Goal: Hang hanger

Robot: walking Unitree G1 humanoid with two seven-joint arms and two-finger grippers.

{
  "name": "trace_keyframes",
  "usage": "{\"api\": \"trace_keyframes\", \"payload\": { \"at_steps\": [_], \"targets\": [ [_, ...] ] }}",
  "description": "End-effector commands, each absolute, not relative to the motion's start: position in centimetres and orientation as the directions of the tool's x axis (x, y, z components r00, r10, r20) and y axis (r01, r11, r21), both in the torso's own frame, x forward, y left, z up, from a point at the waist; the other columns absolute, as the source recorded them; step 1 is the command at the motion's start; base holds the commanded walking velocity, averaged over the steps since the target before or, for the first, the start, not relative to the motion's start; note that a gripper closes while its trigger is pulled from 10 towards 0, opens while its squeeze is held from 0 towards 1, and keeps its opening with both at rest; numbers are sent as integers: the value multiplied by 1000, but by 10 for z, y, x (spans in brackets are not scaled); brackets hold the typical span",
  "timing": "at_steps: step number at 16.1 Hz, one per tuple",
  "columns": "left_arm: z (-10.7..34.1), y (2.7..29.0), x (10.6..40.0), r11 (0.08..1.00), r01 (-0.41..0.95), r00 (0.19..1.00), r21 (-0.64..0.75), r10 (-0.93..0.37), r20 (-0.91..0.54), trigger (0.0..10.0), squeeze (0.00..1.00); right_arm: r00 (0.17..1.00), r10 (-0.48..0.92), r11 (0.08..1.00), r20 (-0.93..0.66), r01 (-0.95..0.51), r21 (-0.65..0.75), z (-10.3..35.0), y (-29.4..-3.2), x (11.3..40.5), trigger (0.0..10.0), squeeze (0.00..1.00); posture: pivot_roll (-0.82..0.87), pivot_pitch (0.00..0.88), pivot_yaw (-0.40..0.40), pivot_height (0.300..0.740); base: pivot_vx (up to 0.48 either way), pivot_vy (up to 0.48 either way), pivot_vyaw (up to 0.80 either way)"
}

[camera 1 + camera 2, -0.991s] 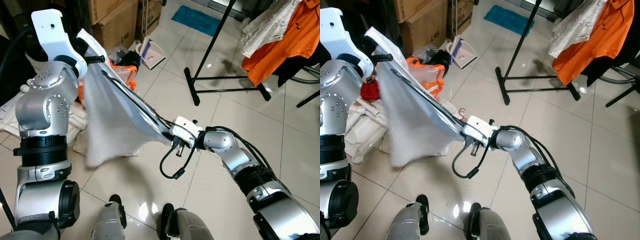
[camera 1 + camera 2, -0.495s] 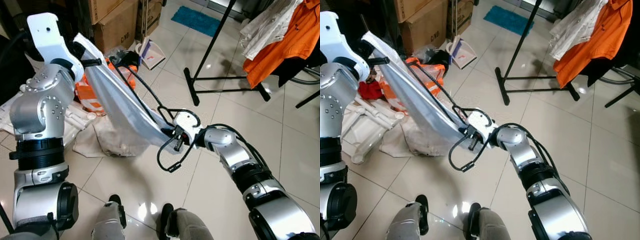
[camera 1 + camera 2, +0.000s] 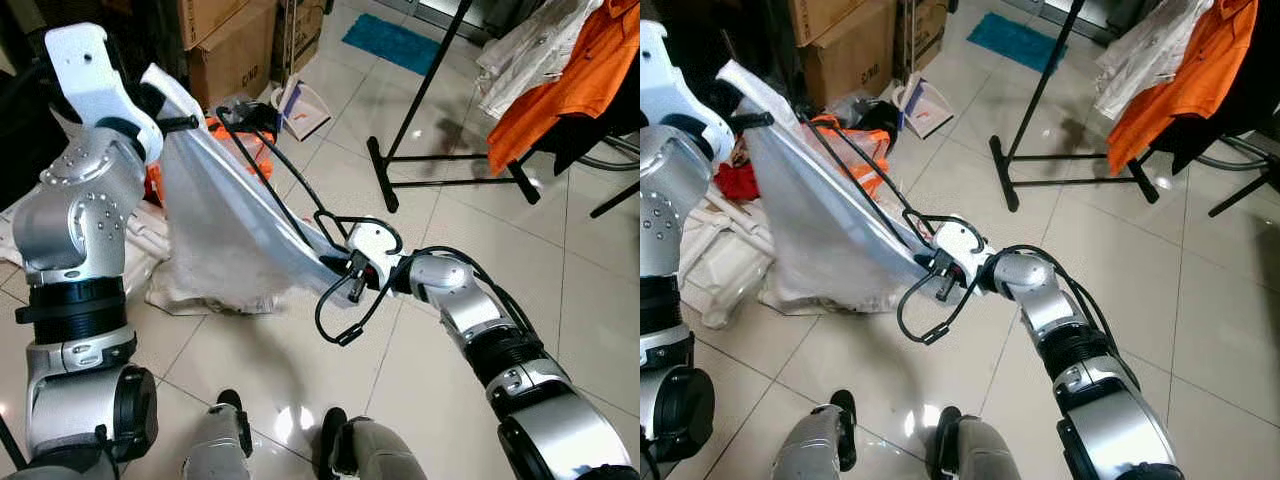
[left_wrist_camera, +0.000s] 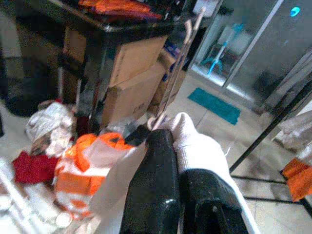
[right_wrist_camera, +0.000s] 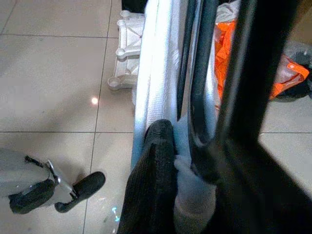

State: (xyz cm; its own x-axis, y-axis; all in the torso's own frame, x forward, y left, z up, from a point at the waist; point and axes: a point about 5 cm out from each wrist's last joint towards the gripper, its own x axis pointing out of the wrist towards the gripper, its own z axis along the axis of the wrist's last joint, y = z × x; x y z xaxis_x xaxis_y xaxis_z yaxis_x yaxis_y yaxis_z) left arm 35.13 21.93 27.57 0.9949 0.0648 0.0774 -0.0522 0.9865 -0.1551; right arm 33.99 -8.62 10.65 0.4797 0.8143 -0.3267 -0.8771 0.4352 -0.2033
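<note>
White cloth garment [image 3: 225, 215] hangs stretched between the two grippers, above the tiled floor [image 3: 330, 380]. Left gripper [image 3: 175, 105] is raised at upper left; in the left wrist view its fingers [image 4: 151, 190] are clamped together on one bunched corner of the garment. Right gripper [image 3: 335, 265] sits lower, near the middle of the scene; in the right wrist view its fingers [image 5: 151, 175] pinch the opposite end of the cloth.

Black hanger [image 3: 275, 180] lies along the upper edge of the stretched garment, its thin frame running from near the left gripper down to the right gripper, where the looped end curls above the wrist. Whether the right gripper's fingers also grip the hanger itself cannot be told; the wire passes just beside them.

Below the cloth, on the floor: a crumpled beige cloth [image 3: 215, 295] and an orange-and-white bag [image 3: 860, 150]. Cardboard boxes [image 3: 225, 45] stand behind. Black clothes rack [image 3: 440, 130] stands well apart to the right, with an orange shirt [image 3: 560, 85] hanging on it. Teal mat [image 3: 395, 40] lies beyond the rack's base.
</note>
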Motion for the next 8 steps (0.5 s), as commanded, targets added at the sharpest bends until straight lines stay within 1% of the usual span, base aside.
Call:
{"api": "trace_keyframes", "payload": {
  "at_steps": [1,3,8],
  "targets": [
    [271,225,351,985,-87,992,-148,99,73,10000,0,486,809,440,-330,-873,-208,106,-95,340,0,0,37,195,-190,740,0,0,0],
    [265,225,351,985,-92,993,-148,101,54,10000,0,478,808,425,-346,-878,-220,103,-95,338,0,0,40,191,-190,740,0,0,0],
    [267,223,353,985,-87,994,-152,97,59,10000,0,450,815,386,-365,-892,-236,99,-94,334,0,0,34,201,-185,740,0,0,0]
  ]
}}
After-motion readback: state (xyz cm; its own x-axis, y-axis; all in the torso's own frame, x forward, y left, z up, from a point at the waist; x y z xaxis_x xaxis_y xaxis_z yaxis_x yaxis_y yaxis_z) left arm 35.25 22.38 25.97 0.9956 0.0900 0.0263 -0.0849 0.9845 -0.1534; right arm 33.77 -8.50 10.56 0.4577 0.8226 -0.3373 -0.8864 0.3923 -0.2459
